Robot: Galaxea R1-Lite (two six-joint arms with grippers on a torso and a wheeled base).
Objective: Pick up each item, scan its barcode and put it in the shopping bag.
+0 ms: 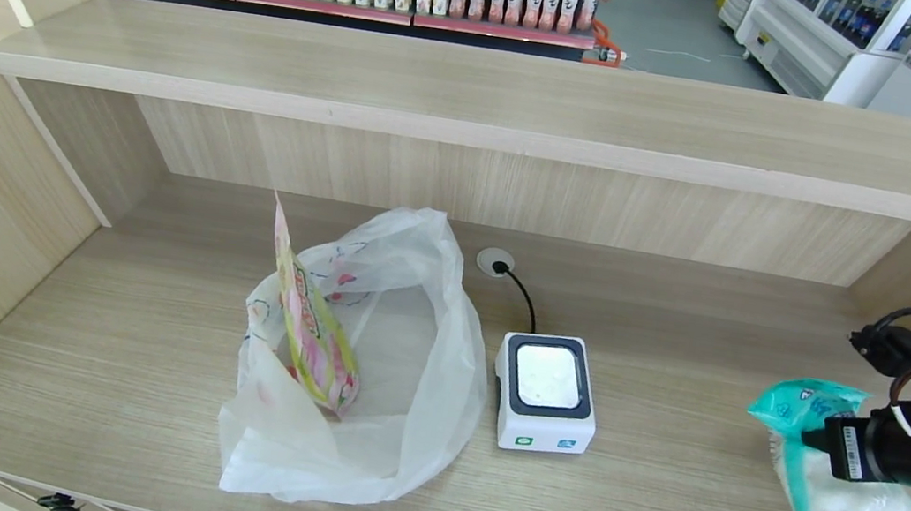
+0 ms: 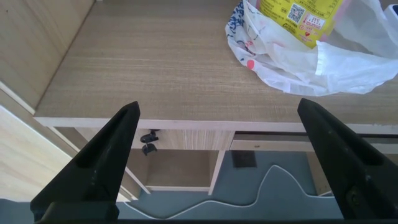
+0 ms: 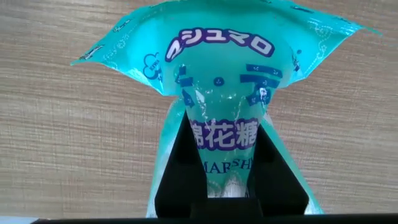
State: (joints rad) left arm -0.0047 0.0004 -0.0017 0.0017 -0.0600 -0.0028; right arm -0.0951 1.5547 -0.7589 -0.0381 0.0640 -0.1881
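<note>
My right gripper is shut on a teal marshmallow bag that lies on the right end of the wooden counter. In the right wrist view the black fingers pinch the marshmallow bag at its waist. The white barcode scanner sits at the counter's middle, its window facing up. Left of it lies the open clear shopping bag with a yellow-and-pink snack pouch standing inside. My left gripper hangs open beyond the counter's front edge, near the shopping bag.
A black cable runs from the scanner to a round port in the counter. A raised wooden ledge walls the back, and side panels close both ends. Bare countertop lies between scanner and marshmallow bag.
</note>
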